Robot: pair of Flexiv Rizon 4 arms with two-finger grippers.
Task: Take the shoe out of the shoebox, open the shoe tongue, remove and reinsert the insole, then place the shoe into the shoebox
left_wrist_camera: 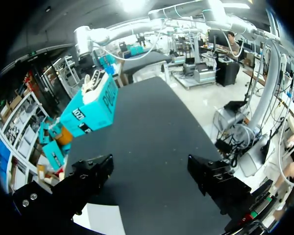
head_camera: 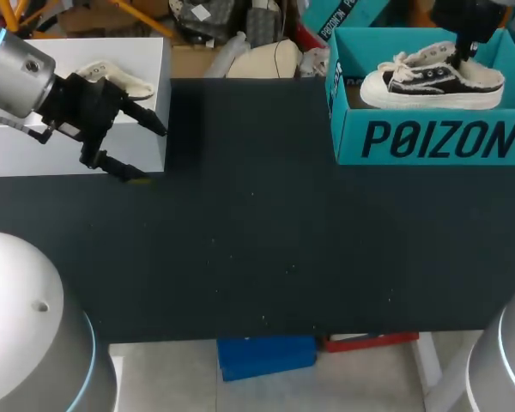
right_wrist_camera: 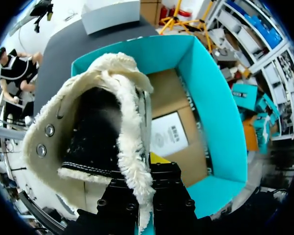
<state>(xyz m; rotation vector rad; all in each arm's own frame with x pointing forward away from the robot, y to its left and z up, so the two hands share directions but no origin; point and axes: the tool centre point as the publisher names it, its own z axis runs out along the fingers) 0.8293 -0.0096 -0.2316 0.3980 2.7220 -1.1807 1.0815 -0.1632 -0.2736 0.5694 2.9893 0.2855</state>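
Shoe (head_camera: 429, 79): probably light, with a stiff rubber sole but a soft fleecy collar that gives under pressure, so the heel rim is the sensible hold. It sits in the mouth of the open shoebox (head_camera: 429, 142), with the right tool (right_wrist_camera: 146, 196) reaching down and pinching that collar. The left tool (head_camera: 150, 153) hangs spread and empty over the counter (head_camera: 257, 240), well apart.
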